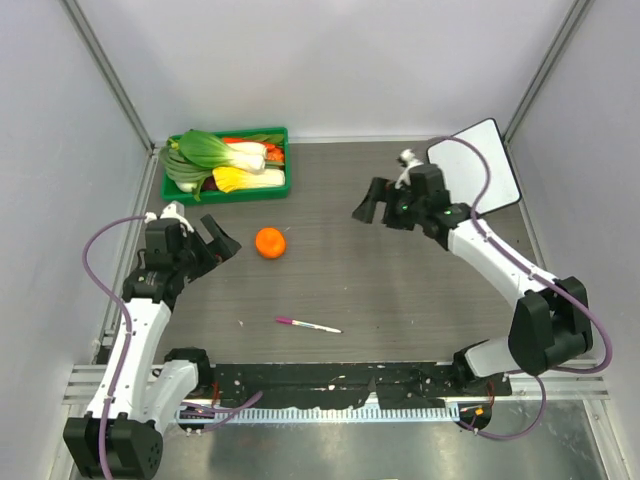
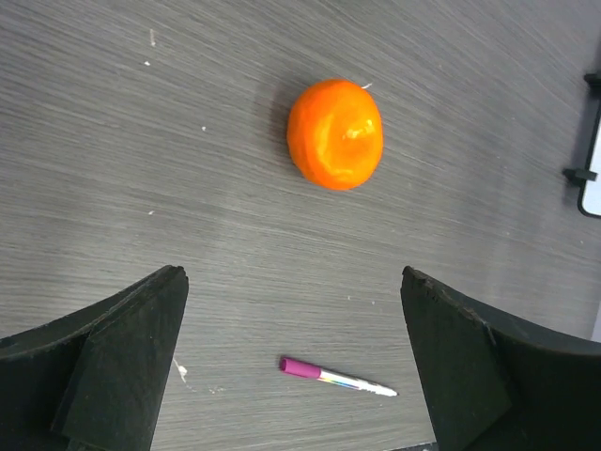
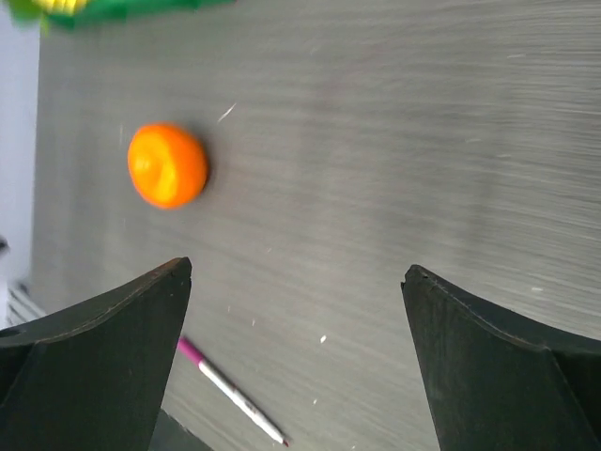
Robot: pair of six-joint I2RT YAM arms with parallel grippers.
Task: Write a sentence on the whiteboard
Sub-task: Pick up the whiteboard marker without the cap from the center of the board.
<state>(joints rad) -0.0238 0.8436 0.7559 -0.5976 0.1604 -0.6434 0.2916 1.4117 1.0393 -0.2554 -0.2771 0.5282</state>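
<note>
The whiteboard lies at the table's far right corner, partly behind the right arm; its visible face is plain white, and the sentence is not in view. One framed edge of the whiteboard shows in the left wrist view. A marker with a magenta cap lies on the table near the front middle, also seen as the marker and the marker. My left gripper hovers open at the left, empty. My right gripper hangs open and empty just left of the board. Neither touches the marker.
An orange sits left of centre, between the grippers; it appears too as the orange and the orange. A green tray of vegetables stands at the back left. Grey walls enclose the table on three sides.
</note>
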